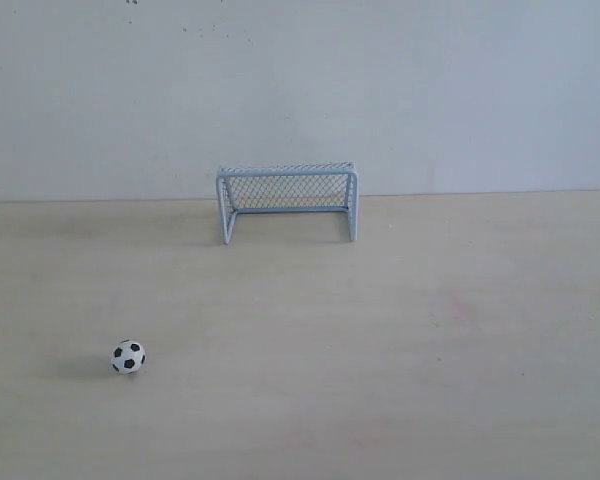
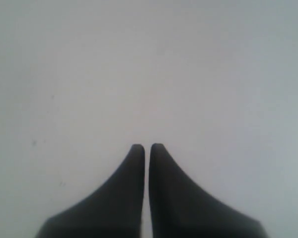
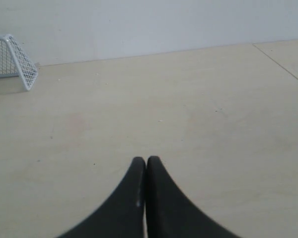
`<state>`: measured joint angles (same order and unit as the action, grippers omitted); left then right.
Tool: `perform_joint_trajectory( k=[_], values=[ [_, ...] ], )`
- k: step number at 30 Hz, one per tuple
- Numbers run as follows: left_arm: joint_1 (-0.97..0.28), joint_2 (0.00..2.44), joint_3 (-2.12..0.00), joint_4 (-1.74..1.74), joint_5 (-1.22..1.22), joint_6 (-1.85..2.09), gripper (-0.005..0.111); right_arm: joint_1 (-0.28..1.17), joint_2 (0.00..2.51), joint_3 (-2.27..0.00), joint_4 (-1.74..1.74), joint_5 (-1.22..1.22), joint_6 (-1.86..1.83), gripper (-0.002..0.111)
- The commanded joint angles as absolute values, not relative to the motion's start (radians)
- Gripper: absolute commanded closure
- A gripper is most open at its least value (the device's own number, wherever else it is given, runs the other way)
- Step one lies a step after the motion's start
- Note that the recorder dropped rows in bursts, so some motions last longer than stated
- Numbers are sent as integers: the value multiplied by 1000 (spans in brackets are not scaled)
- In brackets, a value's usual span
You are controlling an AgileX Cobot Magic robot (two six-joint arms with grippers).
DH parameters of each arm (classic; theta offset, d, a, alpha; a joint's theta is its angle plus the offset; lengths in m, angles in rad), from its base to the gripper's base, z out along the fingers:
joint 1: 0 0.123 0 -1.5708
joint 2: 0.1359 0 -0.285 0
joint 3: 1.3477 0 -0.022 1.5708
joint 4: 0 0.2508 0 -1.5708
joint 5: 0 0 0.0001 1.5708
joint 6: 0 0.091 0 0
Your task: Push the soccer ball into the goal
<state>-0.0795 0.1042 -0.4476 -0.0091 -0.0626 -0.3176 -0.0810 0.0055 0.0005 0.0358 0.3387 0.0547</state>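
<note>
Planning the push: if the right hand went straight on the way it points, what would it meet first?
Likely nothing but bare table, then the wall, though depth is unclear. The right hand points past the goal, which sits off to one side; the soccer ball is not in its view.

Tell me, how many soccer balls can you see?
1. The tiny white ball with black patches sits on the pale wooden table, at the exterior view's lower left, apart from the pale blue netted goal.

We are holding our left gripper (image 2: 147,147) with its dark fingers drawn nearly together, only a thin slit between them. Our right gripper (image 3: 146,159) is pressing its tips together. Both are pointing toward twelve o'clock.
</note>
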Motion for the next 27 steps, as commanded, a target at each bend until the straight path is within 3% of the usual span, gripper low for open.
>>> perform_joint_trajectory(
  k=[1,6,11,19,27],
  values=[
    [-97,330,-652,80,250,-195,102,-87,0,0,34,334,50,109],
    [-152,636,-951,-99,685,451,102,-87,0,0,34,334,50,109],
    [-150,903,-1169,-77,1065,809,102,-87,0,0,34,334,50,109],
    [-150,1164,-1214,-52,1080,1171,102,-87,0,0,34,334,50,109],
    [-137,1395,-1209,309,1085,1146,102,-87,0,0,34,334,50,109]
  ],
)
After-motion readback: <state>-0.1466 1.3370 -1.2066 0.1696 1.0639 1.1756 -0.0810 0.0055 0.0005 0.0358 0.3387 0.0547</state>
